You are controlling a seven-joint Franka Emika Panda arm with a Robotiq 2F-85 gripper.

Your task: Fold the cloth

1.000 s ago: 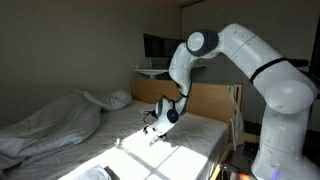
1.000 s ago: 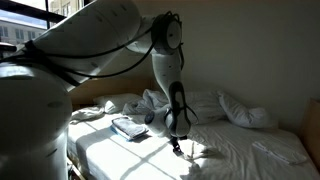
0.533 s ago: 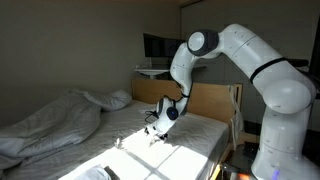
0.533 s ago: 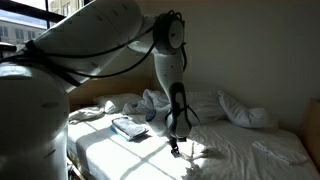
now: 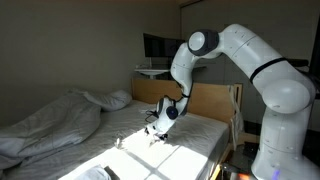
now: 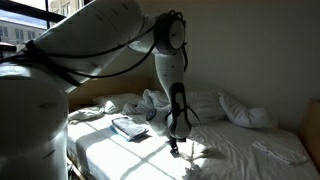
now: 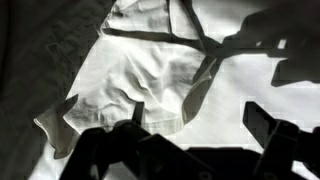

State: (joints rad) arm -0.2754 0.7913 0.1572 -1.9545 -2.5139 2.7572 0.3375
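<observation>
The cloth (image 5: 175,152) is a thin white piece, finely wrinkled, spread over the sheet and lit by a patch of sun (image 6: 120,150). In both exterior views my gripper (image 5: 152,131) (image 6: 176,150) points down and hovers just above it, close to the wooden end of the bed. In the wrist view the cloth (image 7: 150,70) lies on the sheet, with a hemmed edge and corner at the lower left. The gripper (image 7: 200,118) is open there, its two dark fingers (image 7: 262,122) wide apart with only fabric below. Nothing is held.
A puffy duvet (image 5: 50,125) is heaped at one end of the bed beside a small pillow (image 5: 118,99). A wooden bed board (image 5: 212,100) stands behind the gripper. More pillows (image 6: 245,112) and a small folded item (image 6: 130,127) lie on the bed.
</observation>
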